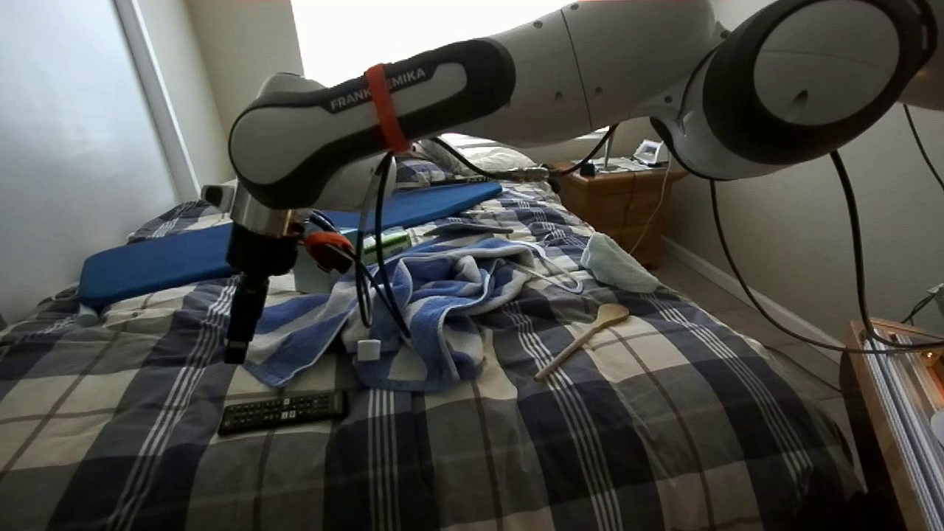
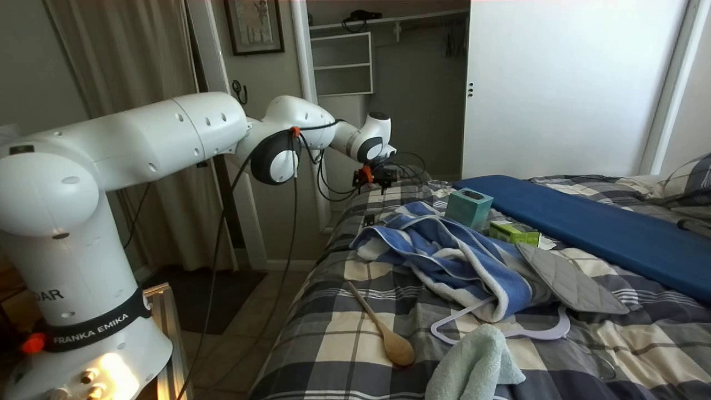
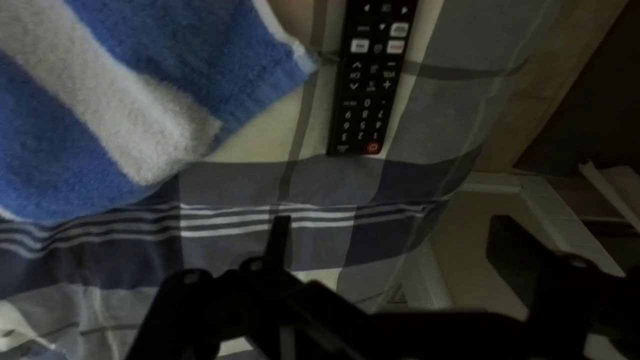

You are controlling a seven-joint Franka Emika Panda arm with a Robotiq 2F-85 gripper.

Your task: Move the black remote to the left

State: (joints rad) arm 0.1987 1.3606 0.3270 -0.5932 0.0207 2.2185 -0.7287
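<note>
The black remote [image 1: 282,413] lies flat on the plaid bedspread, near the bed's front edge in an exterior view. In the wrist view the remote [image 3: 371,80] is at the top centre, with its red power button toward the gripper and its far end cut off by the frame. A small dark part of the remote [image 2: 369,220] seems to show in an exterior view. My gripper [image 3: 390,222] is open and empty, its fingers wide apart. The gripper [image 1: 236,355] hangs above the bed, near the left end of the remote in that view. It also shows in an exterior view [image 2: 371,190].
A blue striped towel [image 1: 442,310] lies close beside the remote. A wooden spoon [image 1: 582,341], a white hanger [image 2: 461,316], a tissue box [image 2: 468,208], a green box [image 2: 514,233], a grey pad [image 2: 572,280] and a blue board [image 2: 577,228] also lie on the bed. Cables hang from the arm.
</note>
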